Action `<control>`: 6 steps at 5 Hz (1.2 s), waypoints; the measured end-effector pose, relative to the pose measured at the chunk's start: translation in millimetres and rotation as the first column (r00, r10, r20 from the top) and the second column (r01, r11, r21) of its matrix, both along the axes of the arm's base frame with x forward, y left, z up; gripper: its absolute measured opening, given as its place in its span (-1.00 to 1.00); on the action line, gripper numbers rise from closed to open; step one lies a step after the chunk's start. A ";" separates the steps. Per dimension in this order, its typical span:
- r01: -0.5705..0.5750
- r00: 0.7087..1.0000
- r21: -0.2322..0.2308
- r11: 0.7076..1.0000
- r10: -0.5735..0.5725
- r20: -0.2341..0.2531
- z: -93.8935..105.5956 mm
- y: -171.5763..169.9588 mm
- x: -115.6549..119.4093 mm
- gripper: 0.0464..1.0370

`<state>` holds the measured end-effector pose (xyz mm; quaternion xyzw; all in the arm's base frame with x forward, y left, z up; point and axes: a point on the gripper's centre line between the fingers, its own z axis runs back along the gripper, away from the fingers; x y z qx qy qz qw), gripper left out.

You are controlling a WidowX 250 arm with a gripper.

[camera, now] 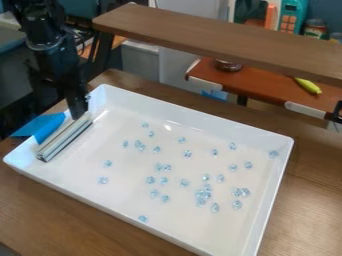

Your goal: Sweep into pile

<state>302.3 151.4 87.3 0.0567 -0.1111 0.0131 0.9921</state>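
Squeegee (65, 136) in tray (220, 246), long axis lower-left to upper-right; gripper (78, 111) by upper end, grip unclear.

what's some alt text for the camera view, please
White tray scattered with small clear bluish pieces, not yet in one pile. A black robot gripper hangs by the far end of a silver bar-shaped tool near the tray's left edge. The tray sits on a wooden table.

The top edge cut off the arm (52, 47), the bottom edge the near corner of the white tray (260, 225). How the gripper (79, 114) met the silver bar (63, 138) was blurred; the small bits (187, 153), perhaps faceted, were too tiny to tell.
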 end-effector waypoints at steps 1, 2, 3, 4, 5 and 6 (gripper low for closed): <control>-0.005 1.000 -0.017 1.000 0.004 -0.031 -11.7 -0.8 -1.6 0.92; -0.016 0.999 -0.027 1.000 0.014 -0.047 -21.0 2.1 4.1 0.92; -0.038 0.999 -0.008 0.999 0.038 -0.025 -30.4 9.2 15.1 0.92; -0.068 0.997 0.031 0.997 0.069 -0.029 -52.5 18.4 24.2 0.92; -0.082 0.995 0.056 0.995 0.085 -0.046 -62.9 23.0 27.8 0.92; -0.085 0.994 0.080 0.993 0.090 -0.056 -72.7 25.2 31.4 0.92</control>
